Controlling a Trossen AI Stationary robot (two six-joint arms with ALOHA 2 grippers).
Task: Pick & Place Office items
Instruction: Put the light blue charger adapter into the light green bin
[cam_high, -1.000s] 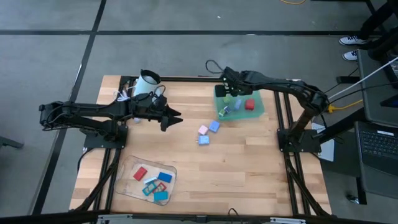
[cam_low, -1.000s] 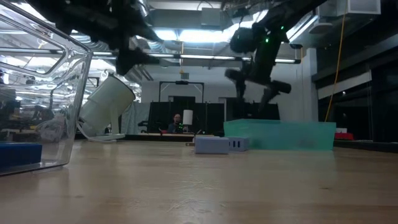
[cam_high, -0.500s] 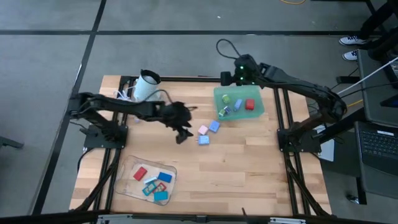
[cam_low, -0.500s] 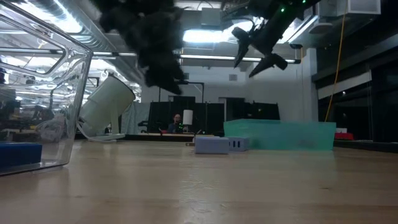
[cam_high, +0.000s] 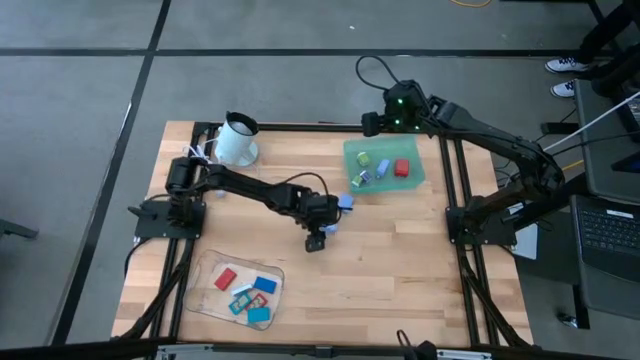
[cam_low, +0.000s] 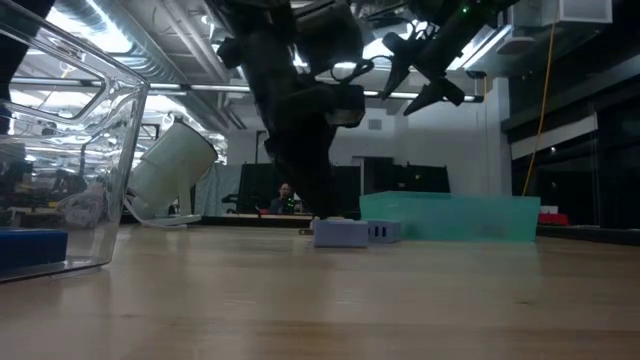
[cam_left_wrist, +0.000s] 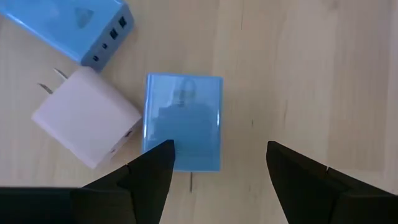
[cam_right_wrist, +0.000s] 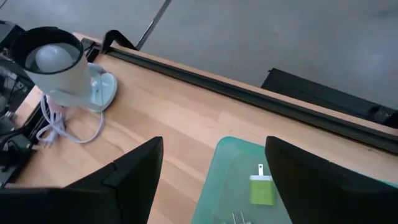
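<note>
Nearest us on the pale wooden table (cam_high: 400, 260) we see a clear plastic tray (cam_high: 205, 295) holding small red, blue and teal blocks (cam_high: 248, 294). Farther in, at the table's middle, the left gripper (cam_high: 316, 240) hangs low over three small wall chargers lying close together. In the left wrist view its fingers (cam_left_wrist: 152, 171) stand apart with nothing between them, spread wider than the light blue rectangular charger (cam_left_wrist: 184, 121) just ahead of them. A pale pink charger (cam_left_wrist: 84, 124) with metal prongs lies touching that blue one, and a third blue charger with ports (cam_left_wrist: 81, 28) sits just beyond.

Farther back we find a teal plastic tray (cam_high: 418, 178) with red (cam_high: 402, 167), green and blue pieces (cam_high: 361, 178) in it. The right gripper (cam_right_wrist: 211, 180) hovers high above the tray's far edge, its fingers wide apart and empty. At the far left corner a small white lamp (cam_high: 236, 138) rests beside a white coiled cord (cam_right_wrist: 62, 127).
</note>
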